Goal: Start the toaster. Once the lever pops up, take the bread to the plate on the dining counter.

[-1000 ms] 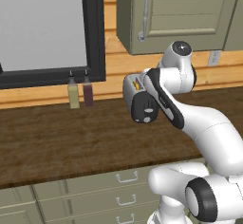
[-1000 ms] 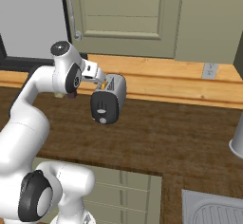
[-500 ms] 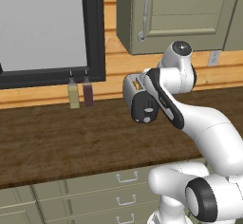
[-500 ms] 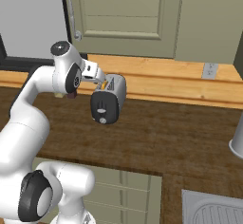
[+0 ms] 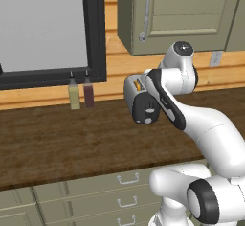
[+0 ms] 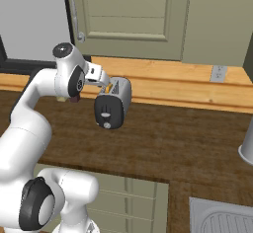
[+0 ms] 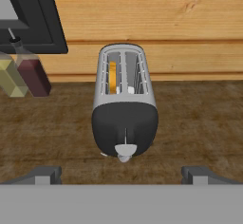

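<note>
Your two-finger gripper (image 7: pixel 121 175) hangs fully open, empty, above the rounded silver-grey toaster (image 7: pixel 124 105); its black end panel faces you, orange-tan bread slice (image 7: pixel 112 77) in the left slot.

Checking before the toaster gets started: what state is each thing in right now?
toaster: upright on the worktop, untouched
bread: sitting down in the left slot
gripper: open, short of the toaster, holding nothing
cabinet door: closed
two bottles: upright, side by side against the wall
</note>
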{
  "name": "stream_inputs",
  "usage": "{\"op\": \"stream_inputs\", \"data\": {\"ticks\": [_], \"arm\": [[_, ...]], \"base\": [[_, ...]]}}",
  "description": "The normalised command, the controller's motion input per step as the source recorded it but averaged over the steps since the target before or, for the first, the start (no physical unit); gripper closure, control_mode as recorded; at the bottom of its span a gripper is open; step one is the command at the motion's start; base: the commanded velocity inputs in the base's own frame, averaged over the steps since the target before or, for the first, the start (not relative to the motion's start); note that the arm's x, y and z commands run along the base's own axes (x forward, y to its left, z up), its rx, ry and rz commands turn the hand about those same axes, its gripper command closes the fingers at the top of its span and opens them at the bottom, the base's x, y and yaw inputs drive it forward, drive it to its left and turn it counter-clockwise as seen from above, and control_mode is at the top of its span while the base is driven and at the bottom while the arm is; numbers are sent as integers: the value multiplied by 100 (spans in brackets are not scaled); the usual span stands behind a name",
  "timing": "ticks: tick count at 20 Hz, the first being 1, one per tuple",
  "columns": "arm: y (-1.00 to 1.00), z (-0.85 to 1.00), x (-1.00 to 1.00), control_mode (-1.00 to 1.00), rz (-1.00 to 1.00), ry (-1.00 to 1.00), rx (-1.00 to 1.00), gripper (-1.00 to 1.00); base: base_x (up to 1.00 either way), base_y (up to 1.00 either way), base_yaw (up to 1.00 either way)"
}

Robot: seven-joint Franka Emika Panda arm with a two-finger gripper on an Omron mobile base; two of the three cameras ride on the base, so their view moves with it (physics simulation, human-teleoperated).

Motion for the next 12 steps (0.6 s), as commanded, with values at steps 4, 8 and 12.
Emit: {"op": "stream_inputs", "data": {"ticks": [4,8,12], "arm": [[0,0,0,-100,0,0,0,-100],[0,0,0,-100,0,0,0,-100],[0,0,0,-100,0,0,0,-100]], "base": [[0,0,0],[0,0,0],[0,0,0]]}}
